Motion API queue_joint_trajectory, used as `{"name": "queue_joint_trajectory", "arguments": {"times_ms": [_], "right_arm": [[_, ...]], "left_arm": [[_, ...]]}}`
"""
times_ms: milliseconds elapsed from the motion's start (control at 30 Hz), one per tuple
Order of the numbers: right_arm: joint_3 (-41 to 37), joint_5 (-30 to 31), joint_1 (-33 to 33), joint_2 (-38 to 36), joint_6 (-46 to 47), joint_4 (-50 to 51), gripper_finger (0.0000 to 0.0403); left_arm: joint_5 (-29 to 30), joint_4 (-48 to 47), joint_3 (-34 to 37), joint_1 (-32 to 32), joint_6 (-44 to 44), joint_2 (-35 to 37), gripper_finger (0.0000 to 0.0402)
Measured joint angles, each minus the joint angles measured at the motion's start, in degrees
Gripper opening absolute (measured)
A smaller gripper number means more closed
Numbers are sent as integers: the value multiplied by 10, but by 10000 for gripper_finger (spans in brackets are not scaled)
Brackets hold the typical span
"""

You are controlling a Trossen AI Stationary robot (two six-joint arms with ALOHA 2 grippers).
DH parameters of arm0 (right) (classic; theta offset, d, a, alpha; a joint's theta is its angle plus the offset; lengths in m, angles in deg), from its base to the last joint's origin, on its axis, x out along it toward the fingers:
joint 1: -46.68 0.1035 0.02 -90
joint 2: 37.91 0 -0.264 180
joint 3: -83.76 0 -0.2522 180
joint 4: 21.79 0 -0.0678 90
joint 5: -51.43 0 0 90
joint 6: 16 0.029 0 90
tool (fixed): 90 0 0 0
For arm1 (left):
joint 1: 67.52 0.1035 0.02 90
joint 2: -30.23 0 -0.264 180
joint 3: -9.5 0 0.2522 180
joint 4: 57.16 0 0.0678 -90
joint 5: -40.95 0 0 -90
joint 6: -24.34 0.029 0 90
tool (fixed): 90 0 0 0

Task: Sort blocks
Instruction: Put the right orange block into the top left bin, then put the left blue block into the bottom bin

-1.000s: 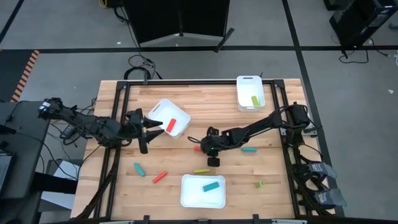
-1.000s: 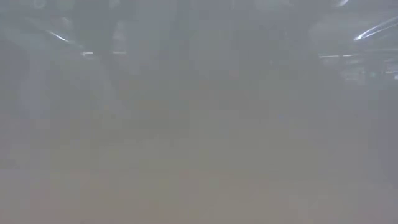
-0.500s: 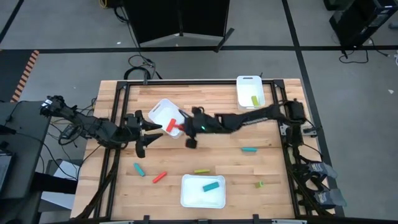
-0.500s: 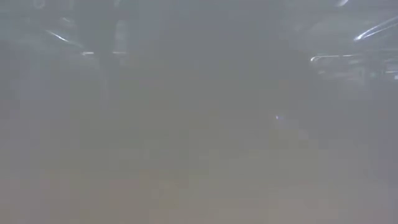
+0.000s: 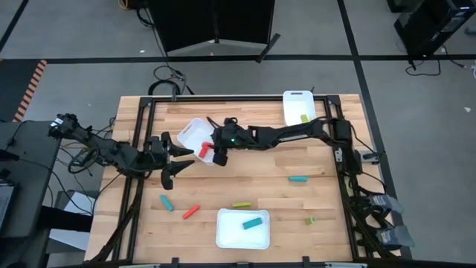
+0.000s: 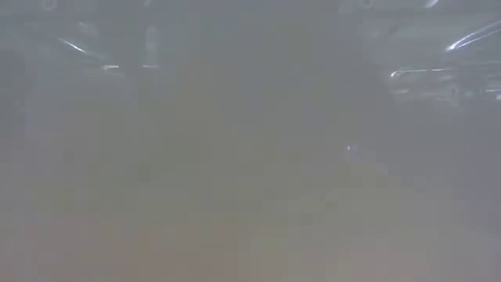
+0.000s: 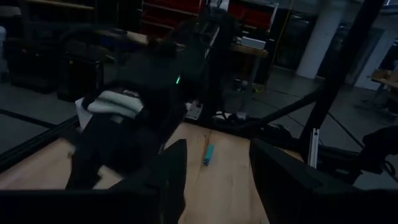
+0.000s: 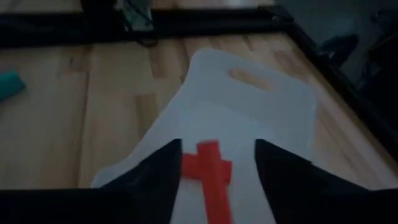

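My right gripper [image 5: 216, 151] reaches across the table and hangs open over the right edge of the far-left white tray [image 5: 192, 132]. In the right wrist view, two red-orange blocks [image 8: 210, 169] lie crossed in that tray [image 8: 261, 118], below the gap between my fingers. My left gripper [image 5: 175, 158] waits open just left of the same tray. On the table lie a teal block [image 5: 165, 202], a red-orange one [image 5: 191, 212], a yellow-green one [image 5: 240, 205], another teal [image 5: 297, 179] and a small yellow-green [image 5: 312, 220].
A near white tray [image 5: 242, 228] holds a teal block [image 5: 253, 222]. A far-right tray [image 5: 299, 110] holds a yellow-green block [image 5: 304, 119]. A black frame [image 5: 141, 141] runs along the table's edges. The low view is fogged over. My right arm [image 7: 155, 93] partly blocks the left wrist view.
My right gripper swung from the table's middle toward the far-left tray, taking a red-orange block with it. That block now lies in the tray across the other red-orange one.
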Motion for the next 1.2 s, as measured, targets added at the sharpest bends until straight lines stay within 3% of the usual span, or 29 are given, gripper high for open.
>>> {"name": "queue_joint_trajectory", "arguments": {"times_ms": [133, 367, 500, 633, 800, 1033, 1200], "right_arm": [[-59, 11, 0, -52, -8, -22, 239], [-286, 24, 11, -236, 4, -163, 215], [-395, 30, 40, -348, 20, -165, 207], [-467, 44, 80, -446, 36, -165, 209], [-507, 95, 137, -522, 38, -161, 214], [-513, 131, 190, -540, 37, -152, 215], [-513, 135, 205, -540, 37, -153, 215]], "left_arm": [[0, -2, 0, 0, 0, -1, 182], [0, -46, 0, 1, -18, -18, 182], [-4, -102, -9, 16, -48, -69, 182], [-52, -192, -62, 37, -94, -147, 182], [-135, -372, -167, 38, -120, -247, 182], [-250, -673, -315, 1, -140, -387, 184], [-310, -761, -344, -40, -140, -470, 198]]}}
